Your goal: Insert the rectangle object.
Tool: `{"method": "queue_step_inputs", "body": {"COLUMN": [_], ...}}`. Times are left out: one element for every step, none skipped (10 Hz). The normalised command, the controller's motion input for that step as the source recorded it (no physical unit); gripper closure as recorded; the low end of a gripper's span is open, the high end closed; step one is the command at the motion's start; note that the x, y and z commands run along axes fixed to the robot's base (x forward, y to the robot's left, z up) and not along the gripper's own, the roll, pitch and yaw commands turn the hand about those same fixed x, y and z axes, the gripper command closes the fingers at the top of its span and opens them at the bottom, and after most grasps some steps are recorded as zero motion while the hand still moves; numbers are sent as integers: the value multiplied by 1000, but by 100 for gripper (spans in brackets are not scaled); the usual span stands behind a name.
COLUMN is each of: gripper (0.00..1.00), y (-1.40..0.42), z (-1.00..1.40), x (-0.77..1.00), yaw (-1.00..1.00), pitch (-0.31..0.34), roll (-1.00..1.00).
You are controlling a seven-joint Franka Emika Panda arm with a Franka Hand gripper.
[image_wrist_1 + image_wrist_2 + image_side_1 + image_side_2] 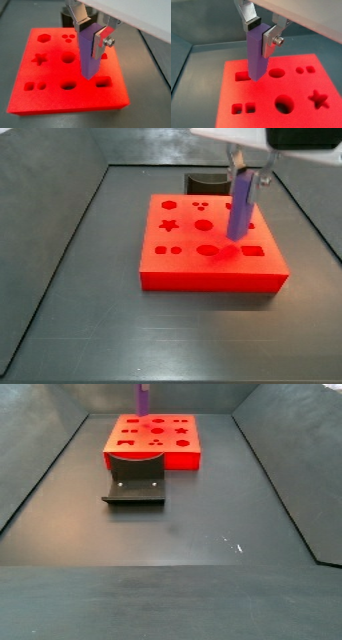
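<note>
My gripper [92,36] is shut on the rectangle object [90,55], a slim blue-purple bar held upright with its upper part between the fingers [101,41]. The bar hangs over the flat red block [47,97], and its lower end is just beside the rectangular hole [102,82]. In a wrist view the gripper [261,34] holds the bar [256,57] with its lower end at the edge of that hole [241,76]. In a side view the bar [239,206] stands over the near right part of the red block [214,278]. I cannot tell if the bar touches the block.
The red block [152,456] has star, round, hexagon and small paired holes. The dark fixture [135,486] stands on the floor right in front of the block in a side view, and shows behind it from the opposite side [205,180]. Grey bin walls [60,238] enclose the floor.
</note>
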Motion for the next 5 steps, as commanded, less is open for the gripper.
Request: {"method": "queue_step_inputs", "body": {"gripper": [100, 100, 100, 100, 100], "y": [-440, -323, -240, 0, 26], "z": [-123, 0, 26, 0, 0], "x": [697, 589, 649, 457, 134], "yaw": [-57, -91, -163, -500, -886], "pitch": [101, 174, 100, 0, -36], "roll": [276, 371, 326, 309, 150]}}
